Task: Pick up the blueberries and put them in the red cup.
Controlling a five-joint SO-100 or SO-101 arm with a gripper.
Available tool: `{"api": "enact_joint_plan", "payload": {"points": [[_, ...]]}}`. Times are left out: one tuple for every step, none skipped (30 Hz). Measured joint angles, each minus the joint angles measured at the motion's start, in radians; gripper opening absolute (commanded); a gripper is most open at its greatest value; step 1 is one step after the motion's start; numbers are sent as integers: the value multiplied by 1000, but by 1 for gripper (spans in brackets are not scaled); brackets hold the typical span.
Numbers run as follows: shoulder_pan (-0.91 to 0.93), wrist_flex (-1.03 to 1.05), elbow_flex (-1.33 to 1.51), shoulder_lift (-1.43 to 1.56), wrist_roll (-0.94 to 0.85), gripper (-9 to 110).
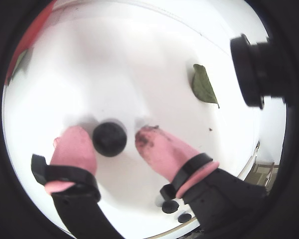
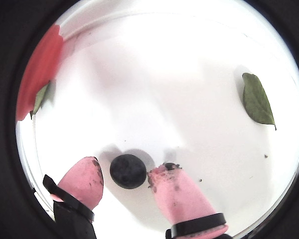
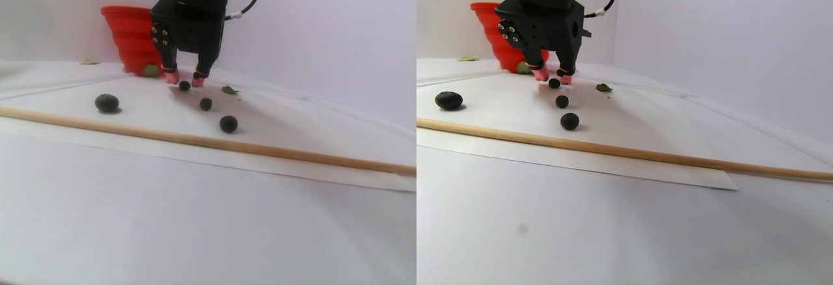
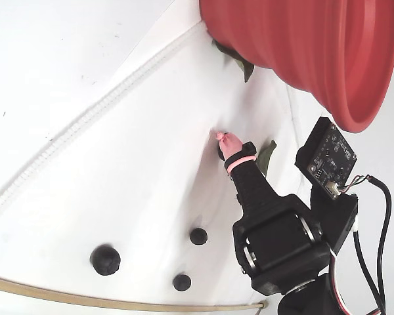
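While your black two-finger gripper (image 2: 124, 174) stands spread, its pink-tipped fingers (image 2: 84, 179) flank one small round dark blueberry (image 2: 128, 171) on the white table (image 2: 164, 89). Judged light, smooth and roll-prone, it wants a gentle pinch across its middle. Your ridged red plastic cup (image 2: 40, 69) waits at ten o'clock, across open table.

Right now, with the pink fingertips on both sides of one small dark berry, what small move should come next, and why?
Probably close the hand. The small round dark blueberry lies on the white surface between the pink-tipped fingers, centred, with a gap showing on each side, so it is not yet held.
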Motion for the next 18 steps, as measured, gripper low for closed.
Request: {"api": "enact_joint_plan", "payload": {"points": [[0,0,0,-2,-5,18],[0,0,0,-2,-9,18],[0,0,0,-2,-12,18],[0,0,0,-2,-14,18],[0,0,0,-2,-17,18],[0,0,0,-2,-17,18],[0,0,0,-8,-17,18],[0,-8,0,-14,-18,18],[0,-15,0,-21,-18,18],[0,-21,0,-28,-18,18],[0,-28,0,-35,-18,18],[0,-34,0,-40,-18,18],[0,-37,0,-41,-18,17],[0,-38,0,-41,-18,17],[0,-38,0,-41,-18,17],[0,-38,0,-43,-18,16],[0,-38,0,-43,-18,15],[0,-38,0,-43,-18,15]]}}
